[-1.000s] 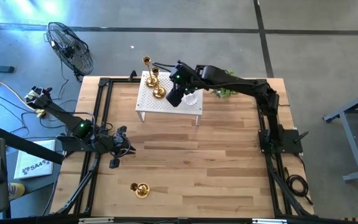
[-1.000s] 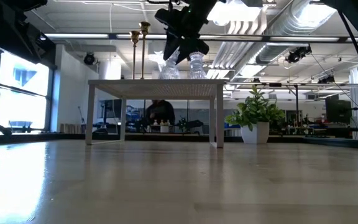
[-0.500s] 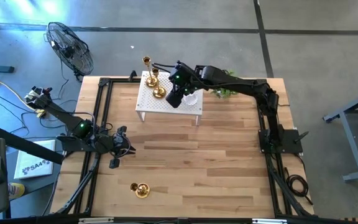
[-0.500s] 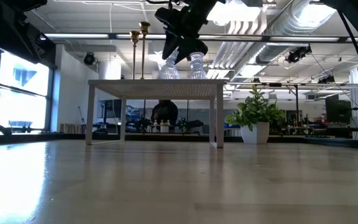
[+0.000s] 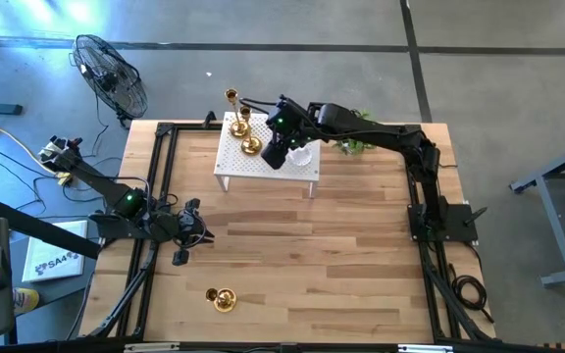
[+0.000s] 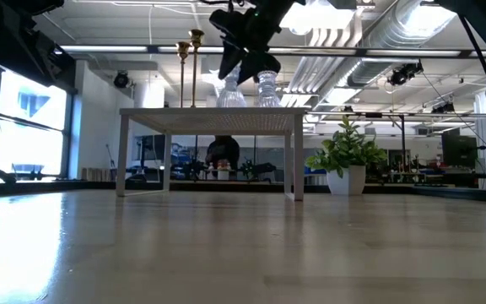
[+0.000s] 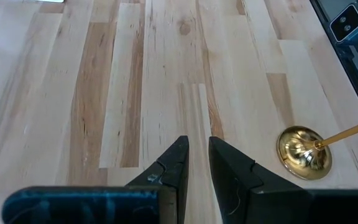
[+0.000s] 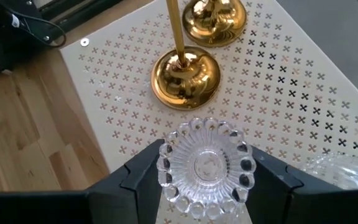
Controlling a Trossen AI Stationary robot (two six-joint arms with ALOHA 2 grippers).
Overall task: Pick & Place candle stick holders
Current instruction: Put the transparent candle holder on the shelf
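Clear glass holder (image 8: pixel 205 167) sits between the right gripper's (image 8: pixel 205 186) fingers on the white perforated stand (image 8: pixel 303 93), which is at the far edge of the worktop (image 5: pixel 341 255), about mid-width. From the wrist view the jaws flank the glass rim closely; I can't tell if they're clamping it or have let go. Treat it as not released.

Risks from here:
- If the fingers drag on the scalloped rim when the arm lifts, the glass tips or skids. A second glass holder (image 8: pixel 344 163) is just beside it, and the near brass holder (image 8: pixel 186 78) stands close ahead on the stand; its tall stem makes it easy to topple.
- The other brass holder (image 8: pixel 215 22) is beyond that one, toward the stand's far corner. A knock could chain into it and send it off the stand.
- The stand is crowded on that side, so a sideways retreat is worse than straight up.

One brass holder (image 5: pixel 223 299) stands upright near the worktop's front edge, left of centre. It can topple if nudged. The left gripper (image 7: pixel 194 163) waits above the worktop near its left edge, jaws nearly closed on nothing.
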